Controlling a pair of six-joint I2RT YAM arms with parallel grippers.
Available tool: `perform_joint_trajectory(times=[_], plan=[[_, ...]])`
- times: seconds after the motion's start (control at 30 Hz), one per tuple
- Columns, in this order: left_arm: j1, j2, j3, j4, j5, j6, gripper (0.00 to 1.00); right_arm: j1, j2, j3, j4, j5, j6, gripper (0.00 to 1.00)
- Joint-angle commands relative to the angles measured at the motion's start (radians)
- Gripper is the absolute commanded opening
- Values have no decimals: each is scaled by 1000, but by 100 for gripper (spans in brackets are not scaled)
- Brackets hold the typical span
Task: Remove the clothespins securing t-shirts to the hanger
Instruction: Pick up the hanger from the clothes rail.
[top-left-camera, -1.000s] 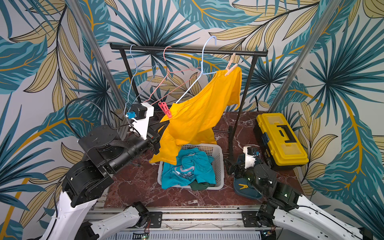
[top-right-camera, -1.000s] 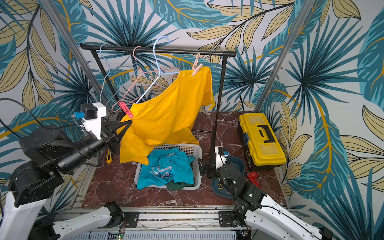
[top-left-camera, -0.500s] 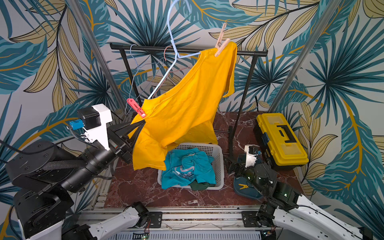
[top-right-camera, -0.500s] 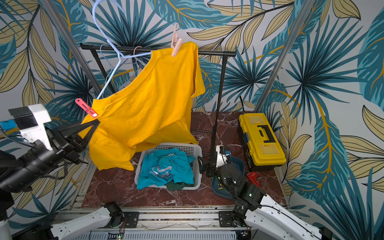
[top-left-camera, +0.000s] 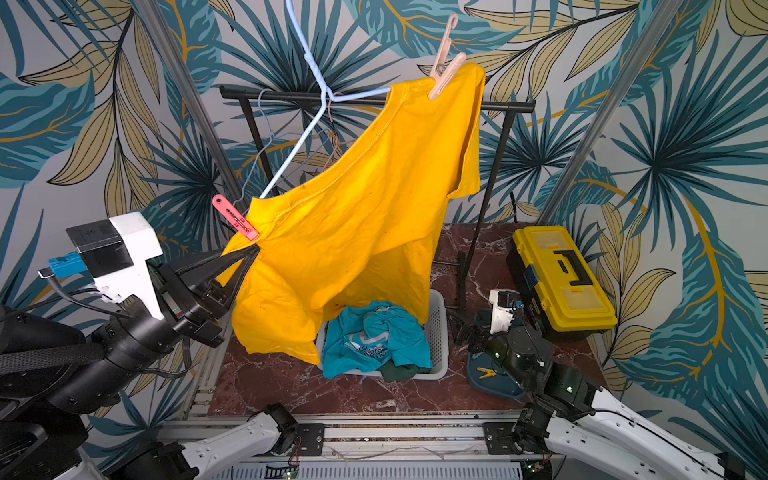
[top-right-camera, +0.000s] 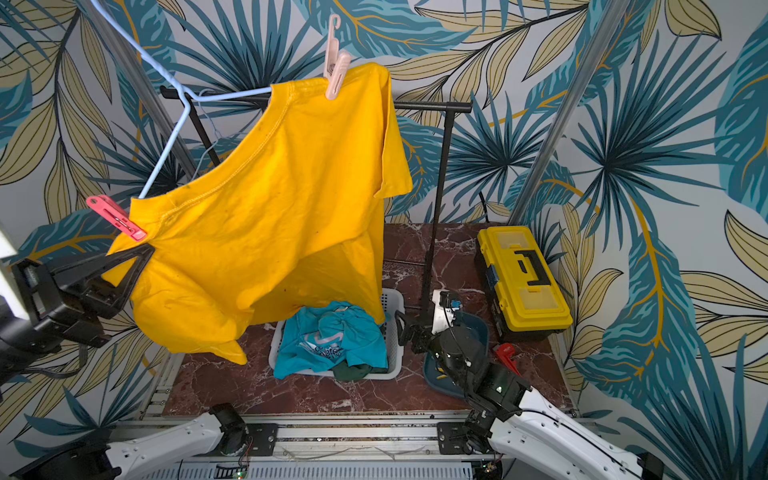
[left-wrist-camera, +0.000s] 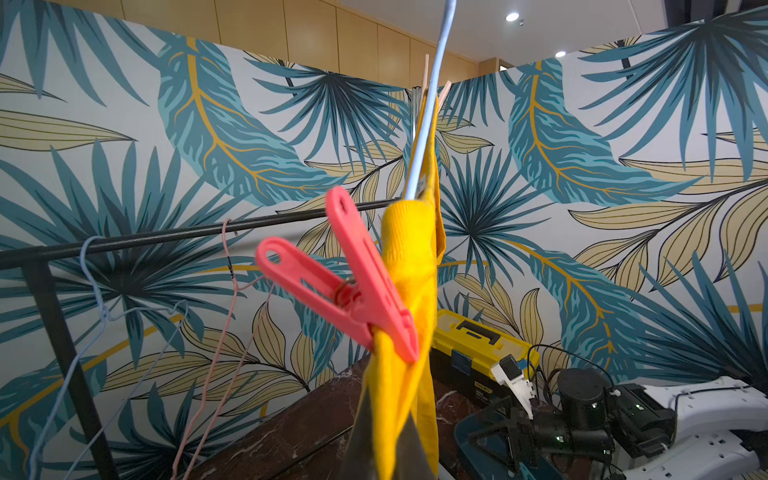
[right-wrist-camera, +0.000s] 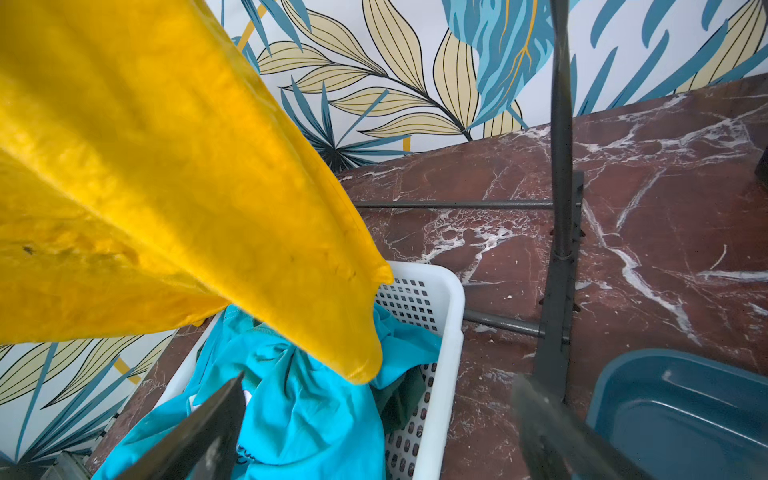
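A yellow t-shirt (top-left-camera: 353, 216) hangs tilted from a light blue hanger (top-left-camera: 307, 137) whose hook runs out of the top of both top views. A red-pink clothespin (top-left-camera: 235, 218) (left-wrist-camera: 353, 291) clips its low shoulder and a peach clothespin (top-left-camera: 444, 68) clips its high shoulder. My left gripper (top-left-camera: 253, 249) (left-wrist-camera: 388, 440) is shut on the yellow cloth just below the red-pink clothespin. My right gripper (top-left-camera: 465, 332) (right-wrist-camera: 374, 436) stands open low beside the white basket (top-left-camera: 440, 332), holding nothing. A turquoise t-shirt (top-left-camera: 374, 336) and a dark green one (top-left-camera: 405, 370) lie in the basket.
The black rack (top-left-camera: 507, 107) stands behind, with empty pink and blue hangers (left-wrist-camera: 224, 291) on its rail. A blue tray (top-left-camera: 490, 382) with a yellow clothespin (top-left-camera: 486, 372) lies under the right arm. A yellow toolbox (top-left-camera: 561, 278) sits at the right; a red wrench (top-right-camera: 505, 353) lies by it.
My left arm has pulled leftward and toward the camera with the yellow shirt, and the hanger has risen above the rail. The right arm has stayed still.
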Motion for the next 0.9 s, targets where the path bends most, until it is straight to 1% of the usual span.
perform_joint_trajectory(times=[0.0,0.13,0.3,0.33,0.47,0.67,0.8,0.87], plan=[[4,-5,-17,32,52,-13,0,2,4,-8,24,-12,14,100],[4,-64,-120,32,51,-10,0,2,5,-6,25,-3,6,99],[3,-144,-245,33,52,-1,0,2,0,37,-5,-31,-33,99],[4,-157,-270,32,43,0,0,2,-4,47,-43,-34,-39,100],[4,-193,-396,34,52,-8,0,3,-27,93,-85,-40,-55,99],[4,-218,-656,64,137,-66,0,2,-16,264,-168,-87,-123,100],[4,-257,-823,170,117,-87,0,3,20,370,-195,-137,-162,99],[4,-264,-875,190,103,-88,0,2,44,405,-186,-157,-180,99]])
